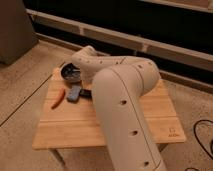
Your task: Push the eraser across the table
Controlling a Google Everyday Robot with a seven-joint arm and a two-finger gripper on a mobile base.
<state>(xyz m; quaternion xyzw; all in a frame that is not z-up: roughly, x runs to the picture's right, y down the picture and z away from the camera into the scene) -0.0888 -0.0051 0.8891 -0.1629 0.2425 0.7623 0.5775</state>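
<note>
The tabletop [70, 131], of light bamboo planks on thin pale legs, stands on a speckled floor [20, 95]. The robot's large pale arm [122, 100] rises from the near edge, crosses the middle of the tabletop and bends down toward the far left corner. The claw [77, 68] sits at the end of the arm, some way above the tabletop near that corner, to the right of a dark round bowl [64, 75]. Its outline merges with the bowl, and I cannot tell whether it is apart, together or clamped on anything. The eraser [86, 93], a small flat black bar, lies on the left half of the tabletop, on the near side of the bowl. Its right end is hidden behind the arm. A blue-grey block [74, 93] lies just beside the eraser on its left, touching or nearly so. An orange-red carrot-shaped piece [58, 98] lies further left, close to the left edge and angled toward the near side. A dark cable [202, 131] loops on the floor off the right edge.
</note>
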